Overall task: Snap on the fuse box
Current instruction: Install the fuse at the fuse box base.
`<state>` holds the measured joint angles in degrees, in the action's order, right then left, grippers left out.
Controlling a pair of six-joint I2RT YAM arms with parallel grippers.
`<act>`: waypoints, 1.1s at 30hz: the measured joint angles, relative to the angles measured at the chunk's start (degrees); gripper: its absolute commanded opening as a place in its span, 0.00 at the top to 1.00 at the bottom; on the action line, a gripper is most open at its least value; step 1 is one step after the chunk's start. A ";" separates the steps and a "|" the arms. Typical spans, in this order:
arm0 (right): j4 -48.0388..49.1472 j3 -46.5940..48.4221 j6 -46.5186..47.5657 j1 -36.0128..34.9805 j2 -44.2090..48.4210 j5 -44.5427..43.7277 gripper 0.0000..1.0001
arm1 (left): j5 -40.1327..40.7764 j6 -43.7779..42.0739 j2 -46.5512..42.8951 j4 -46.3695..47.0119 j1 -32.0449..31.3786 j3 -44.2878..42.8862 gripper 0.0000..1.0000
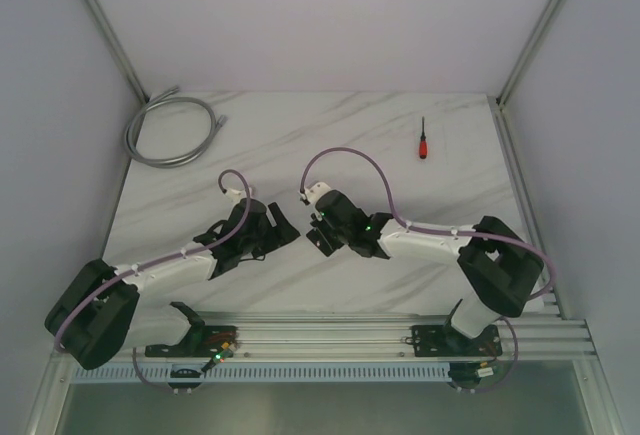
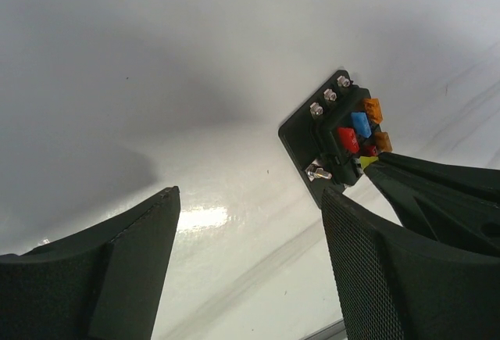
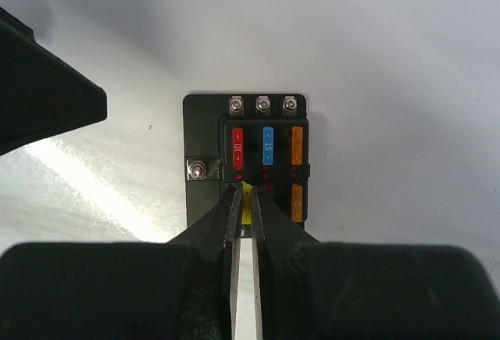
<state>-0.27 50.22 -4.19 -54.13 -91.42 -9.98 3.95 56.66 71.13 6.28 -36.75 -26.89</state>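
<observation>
The fuse box [image 3: 205,133] is a flat black block lying on the white marble table, holding red [image 3: 237,148], blue [image 3: 268,146] and orange [image 3: 298,144] fuses. My right gripper [image 3: 247,199] is over its near edge, jaws pinched on a yellow fuse [image 3: 247,193] that sits in the box's near row. In the left wrist view the fuse box [image 2: 308,133] lies ahead and to the right, with the right gripper's fingers [image 2: 437,191] on it. My left gripper [image 2: 250,195] is open and empty, just left of the box. In the top view both grippers [image 1: 280,227] [image 1: 318,240] meet mid-table and partly hide the box.
A red-handled screwdriver [image 1: 423,141] lies at the back right. A coiled grey cable [image 1: 172,130] lies at the back left corner. A metal rail [image 1: 330,340] runs along the near edge. White walls enclose the table.
</observation>
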 measured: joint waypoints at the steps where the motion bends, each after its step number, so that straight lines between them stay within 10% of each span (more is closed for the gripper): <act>1: 0.02 -0.07 0.00 0.00 -0.13 -0.04 1.00 | 0.00 0.00 0.00 0.00 0.00 0.00 0.18; 33: 4.50 -5.73 0.28 -0.42 3.23 -0.31 1.00 | 0.00 0.02 0.00 -0.07 0.04 0.00 0.15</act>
<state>4.23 44.49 -3.90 -54.54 -88.18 -10.28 3.95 56.69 71.13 6.22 -36.71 -26.89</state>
